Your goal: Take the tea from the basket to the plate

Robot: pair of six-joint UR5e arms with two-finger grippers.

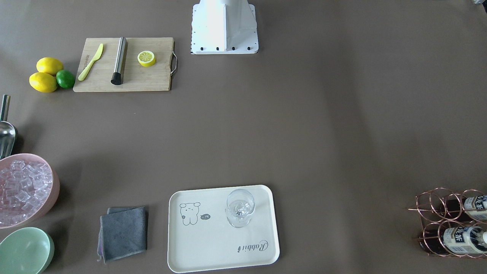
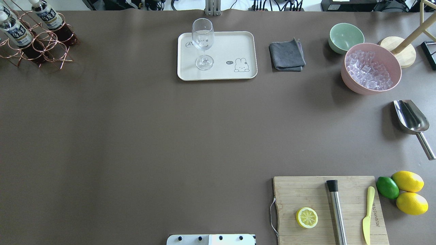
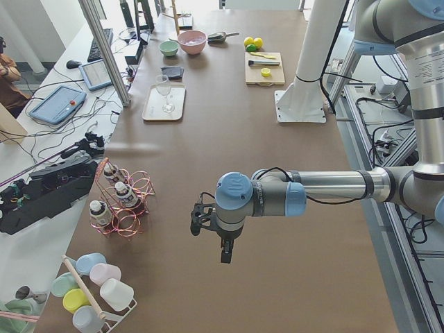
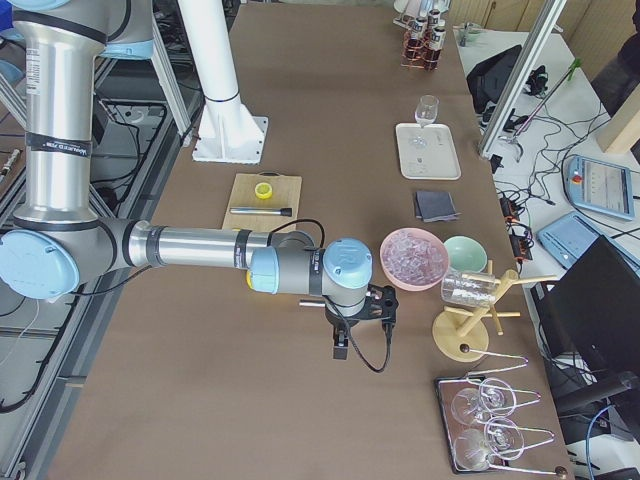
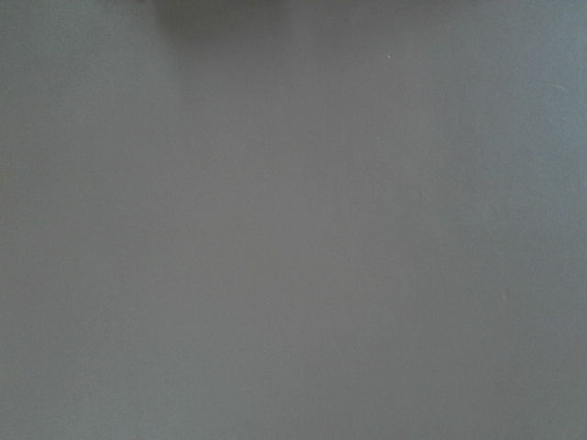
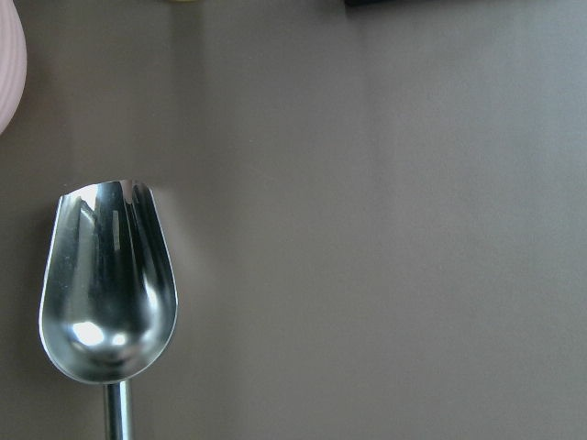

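Note:
The tea bottles [image 2: 16,32] stand in the copper wire basket [image 2: 51,56] at the table's far left corner; two show in the front view [image 1: 462,238] and three in the left side view [image 3: 125,194]. The cream plate [image 2: 231,44], also in the front view [image 1: 213,243], lies mid-table at the far edge and carries a clear stemmed glass [image 2: 203,42]. My left gripper [image 3: 226,255] hangs over bare table, well away from the basket [image 3: 139,211]. My right gripper [image 4: 340,350] hangs near the pink bowl. Both show only in side views, so I cannot tell whether they are open or shut.
A grey cloth [image 2: 286,56], a mint bowl [image 2: 345,35] and a pink bowl of ice [image 2: 369,69] sit right of the plate. A metal scoop [image 6: 108,284] lies below my right wrist. A cutting board [image 2: 327,207] with lemon half, muddler and knife is near right, with lemons beside it.

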